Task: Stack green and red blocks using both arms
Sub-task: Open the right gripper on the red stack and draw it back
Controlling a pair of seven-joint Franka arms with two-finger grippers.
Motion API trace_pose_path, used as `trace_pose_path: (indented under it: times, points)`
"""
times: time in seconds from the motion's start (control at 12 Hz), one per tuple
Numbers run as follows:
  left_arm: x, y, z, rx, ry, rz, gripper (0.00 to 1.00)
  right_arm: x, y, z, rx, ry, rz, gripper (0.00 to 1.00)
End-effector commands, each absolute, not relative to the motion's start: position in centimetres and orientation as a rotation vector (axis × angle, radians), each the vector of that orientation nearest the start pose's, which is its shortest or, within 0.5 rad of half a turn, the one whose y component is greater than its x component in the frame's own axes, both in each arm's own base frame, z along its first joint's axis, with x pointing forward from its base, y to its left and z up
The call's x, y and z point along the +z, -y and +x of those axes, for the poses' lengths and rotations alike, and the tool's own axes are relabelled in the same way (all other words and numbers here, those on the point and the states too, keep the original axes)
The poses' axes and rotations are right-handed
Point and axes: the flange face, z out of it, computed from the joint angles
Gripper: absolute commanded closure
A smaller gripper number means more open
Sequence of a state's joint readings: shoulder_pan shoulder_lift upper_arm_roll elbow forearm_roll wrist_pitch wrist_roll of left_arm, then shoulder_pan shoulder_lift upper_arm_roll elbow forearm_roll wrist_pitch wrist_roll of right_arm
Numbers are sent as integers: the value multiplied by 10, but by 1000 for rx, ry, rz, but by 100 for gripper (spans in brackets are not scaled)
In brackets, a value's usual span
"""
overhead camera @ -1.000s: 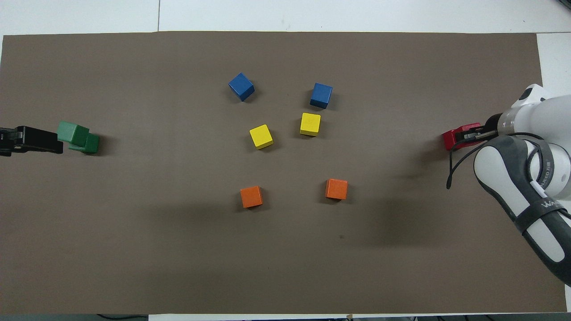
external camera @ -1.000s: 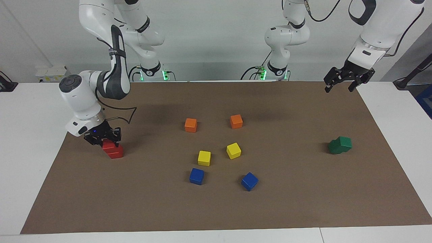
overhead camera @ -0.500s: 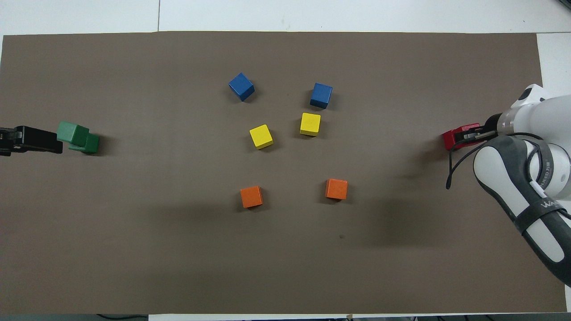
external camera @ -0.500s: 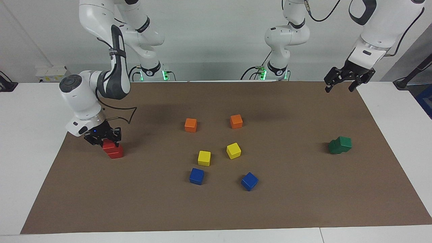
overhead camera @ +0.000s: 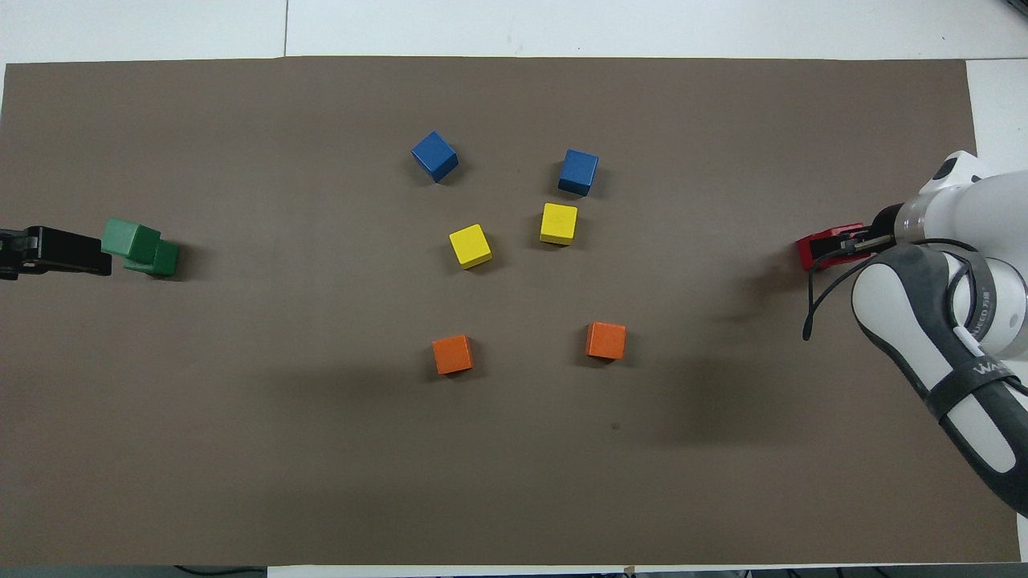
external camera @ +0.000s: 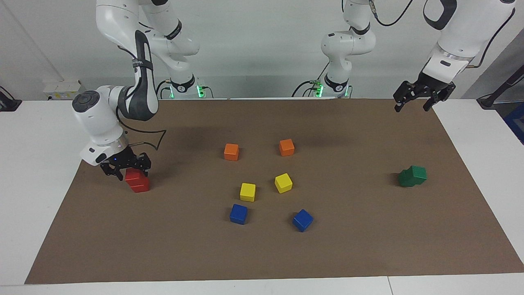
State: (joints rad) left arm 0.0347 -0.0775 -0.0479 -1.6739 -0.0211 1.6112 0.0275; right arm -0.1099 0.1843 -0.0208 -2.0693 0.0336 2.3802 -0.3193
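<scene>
Two red blocks (external camera: 137, 183) stand stacked near the right arm's end of the mat, the upper one (external camera: 132, 176) sitting askew on the lower one (external camera: 141, 187). My right gripper (external camera: 132, 171) is down around the upper red block, open, a finger on each side of it. From overhead only an edge of the red blocks (overhead camera: 809, 250) shows under the right gripper (overhead camera: 839, 244). Two green blocks (external camera: 412, 176) are stacked, offset, toward the left arm's end, and appear again in the overhead view (overhead camera: 141, 247). My left gripper (external camera: 413, 101) hangs open, raised above the middle of the left arm's end of the mat; the overhead view shows the left gripper (overhead camera: 80, 253) beside the green blocks.
In the mat's middle lie two orange cubes (external camera: 231, 151) (external camera: 286, 147), two yellow cubes (external camera: 247, 191) (external camera: 283, 182) and two blue cubes (external camera: 238, 214) (external camera: 302, 220). The brown mat (external camera: 262, 254) covers most of the white table.
My right gripper has opened and let go of the upper red block, which stays on the lower one. The left gripper has hardly moved.
</scene>
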Motion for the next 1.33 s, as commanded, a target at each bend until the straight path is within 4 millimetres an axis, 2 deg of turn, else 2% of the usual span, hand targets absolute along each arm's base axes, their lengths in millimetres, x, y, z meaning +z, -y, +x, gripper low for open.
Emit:
trace_pose_path:
  times: [0.0,0.17,0.25,0.42,0.67,0.83,1.0,1.25]
  points:
    - [627,9,529,-43,-84,-3139,0,373,74,591,-267,269,-3119,0]
    - [627,9,529,-43,-84,-3139,0,404,72,602,-254,267,-3113,0]
    - [627,9,529,-43,-84,-3139,0,426,71,606,-218,219,-3110,0]
    - [627,9,529,-43,-84,-3139,0,469,56,607,-161,171,-3100,0]
    - [627,10,529,-43,-86,-3139,0,519,45,597,-58,56,-3096,0]
    - [627,10,529,-46,-89,-3139,0,550,33,579,-26,10,-3105,0]
    - [627,10,529,-43,-86,-3139,0,570,32,556,43,8,-3103,0]
    - [627,10,529,-43,-86,-3139,0,583,32,544,41,9,-3101,0]
